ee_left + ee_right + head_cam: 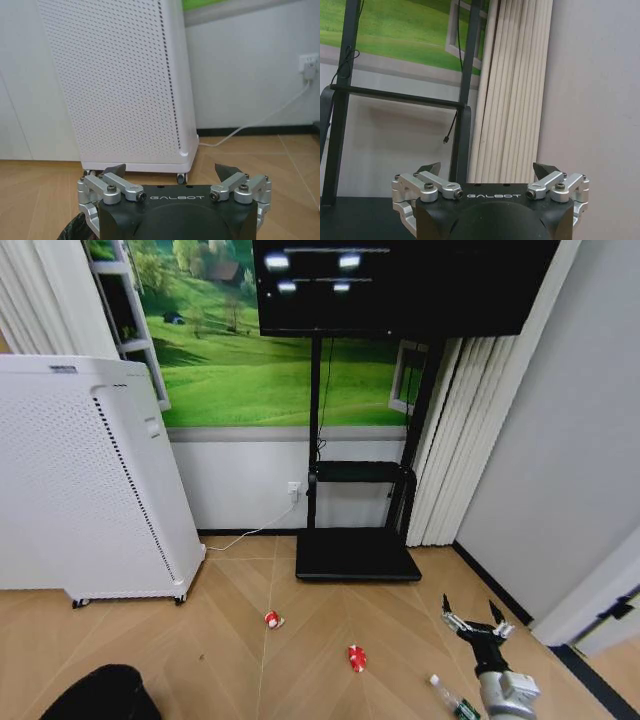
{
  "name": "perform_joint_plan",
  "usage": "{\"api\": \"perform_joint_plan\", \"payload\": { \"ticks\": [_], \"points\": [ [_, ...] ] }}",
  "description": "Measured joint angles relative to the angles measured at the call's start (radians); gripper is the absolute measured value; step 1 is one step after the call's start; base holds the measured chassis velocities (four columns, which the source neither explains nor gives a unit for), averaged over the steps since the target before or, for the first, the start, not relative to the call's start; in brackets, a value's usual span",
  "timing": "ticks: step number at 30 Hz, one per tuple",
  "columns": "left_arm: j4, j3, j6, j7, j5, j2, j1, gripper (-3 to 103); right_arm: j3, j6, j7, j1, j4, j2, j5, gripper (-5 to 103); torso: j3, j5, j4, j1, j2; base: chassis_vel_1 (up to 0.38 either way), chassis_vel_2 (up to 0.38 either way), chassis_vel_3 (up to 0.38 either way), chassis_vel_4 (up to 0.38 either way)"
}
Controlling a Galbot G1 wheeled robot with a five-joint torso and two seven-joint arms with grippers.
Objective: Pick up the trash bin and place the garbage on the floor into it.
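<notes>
The trash bin (100, 695) shows as a round black shape at the bottom left of the head view; a dark crinkled edge of it (75, 229) sits beside my left gripper (170, 169), which is open and holds nothing. On the floor (220, 640) lies the garbage: a red-and-white scrap (273, 619), a small red item (357, 658) and a clear bottle with a green label (455, 700). My right gripper (470, 606) hangs open and empty just above and beyond the bottle. In the right wrist view the right gripper (487, 167) faces the wall.
A tall white perforated appliance (90, 480) on castors stands at the left, directly before the left gripper (120, 75). A black screen stand with a flat base (357, 555) stands by the back wall, with pleated curtains (460, 440) and a grey wall to its right.
</notes>
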Motion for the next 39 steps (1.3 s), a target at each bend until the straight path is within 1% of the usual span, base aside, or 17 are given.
{"api": "perform_joint_plan", "payload": {
  "ticks": [1,4,6,10,11,13,15,16,17,19,20,22,23,26,32,37,39],
  "points": [
    [0.0,0.0,0.0,0.0,0.0,0.0,0.0,102,0.0,0.0,0.0,0.0,0.0,0.0,0.0,100,0.0,0.0,0.0,0.0,0.0,0.0,0.0,0.0,0.0],
    [0.032,0.004,-0.078,-0.037,-0.111,-0.017,0.032,99,-0.001,-0.001,0.001,0.009,-0.009,-0.004,0.007,100,0.0,-0.0002,0.0002,0.0,0.001,0.0,0.0,0.0,0.0],
    [0.034,0.004,-0.081,-0.043,-0.12,-0.018,0.035,99,-0.001,-0.001,0.001,0.009,-0.01,-0.004,0.007,100,0.0,-0.0003,0.0003,0.0,0.001,0.0,0.0,0.0,0.0],
    [0.036,0.038,-0.123,-0.156,-0.276,-0.04,0.105,98,-0.011,-0.012,0.001,0.029,-0.024,-0.018,0.018,100,0.001,-0.0002,0.0003,0.0,0.001,0.0,0.0,0.0,0.0],
    [0.036,0.038,-0.123,-0.156,-0.276,-0.04,0.105,98,-0.011,-0.012,0.001,0.029,-0.024,-0.018,0.018,100,0.001,-0.0002,0.0003,0.0,0.001,0.0,0.0,0.0,0.0],
    [0.025,0.067,-0.087,-0.178,-0.419,-0.05,0.125,98,-0.017,-0.016,0.001,0.039,-0.033,-0.021,0.023,100,0.001,0.0,0.0006,0.001,0.002,0.0,0.0,0.0,0.0],
    [0.008,0.076,-0.051,-0.146,-0.544,-0.052,0.125,97,-0.021,-0.017,0.0,0.043,-0.043,-0.022,0.026,100,0.001,-0.0003,0.0003,0.001,0.002,0.0,0.0,0.0,0.0],
    [0.008,0.076,-0.051,-0.146,-0.544,-0.052,0.125,97,-0.021,-0.017,0.0,0.043,-0.043,-0.022,0.026,100,0.001,-0.0003,0.0003,0.001,0.002,0.0,0.0,0.0,0.0],
    [-0.003,0.076,-0.032,-0.131,-0.597,-0.052,0.125,97,-0.022,-0.017,0.0,0.045,-0.046,-0.022,0.027,100,0.001,-0.0003,0.0002,0.001,0.002,0.0,0.0,0.0,0.0],
    [-0.037,0.06,0.043,-0.115,-0.777,-0.051,0.122,96,-0.022,-0.016,-0.002,0.049,-0.055,-0.024,0.035,100,0.002,-0.0002,0.0001,0.001,0.002,0.0,0.0,0.0,0.0],
    [-0.037,0.06,0.043,-0.115,-0.777,-0.051,0.122,96,-0.022,-0.016,-0.002,0.049,-0.055,-0.024,0.035,100,0.002,-0.0002,0.0001,0.001,0.002,0.0,0.0,0.0,0.0],
    [-0.054,0.031,0.101,-0.139,-0.876,-0.05,0.12,94,-0.016,-0.013,-0.002,0.05,-0.066,-0.026,0.042,100,0.002,-0.0001,0.0002,0.001,0.002,0.0,0.0,0.0,0.0],
    [-0.054,0.031,0.101,-0.139,-0.876,-0.05,0.12,94,-0.016,-0.013,-0.002,0.05,-0.066,-0.026,0.042,100,0.002,-0.0001,0.0002,0.001,0.002,0.0,0.0,0.0,0.0],
    [-0.076,-0.019,0.163,-0.183,-0.99,-0.052,0.141,88,-0.004,-0.001,-0.005,0.047,-0.095,-0.033,0.055,100,0.002,-0.0001,0.0002,0.001,0.003,0.0,0.0,0.0,0.0],
    [-0.084,-0.039,0.176,-0.243,-1.045,-0.063,0.152,85,0.0,0.003,-0.007,0.054,-0.115,-0.036,0.066,100,0.002,-0.0003,0.0003,0.001,0.003,0.0,0.0,0.0,0.0],
    [-0.096,-0.163,0.194,-0.302,-1.108,-0.069,0.149,85,-0.003,0.01,-0.01,0.063,-0.141,-0.039,0.072,100,0.002,0.0001,0.0003,0.001,0.003,0.0,0.0,0.0,0.0],
    [-0.066,-0.248,0.233,-0.311,-1.124,-0.058,0.13,86,-0.008,0.015,-0.013,0.068,-0.156,-0.041,0.075,100,0.002,-0.0004,0.0003,0.001,0.003,0.0,0.0,0.0,0.0]
  ]
}}
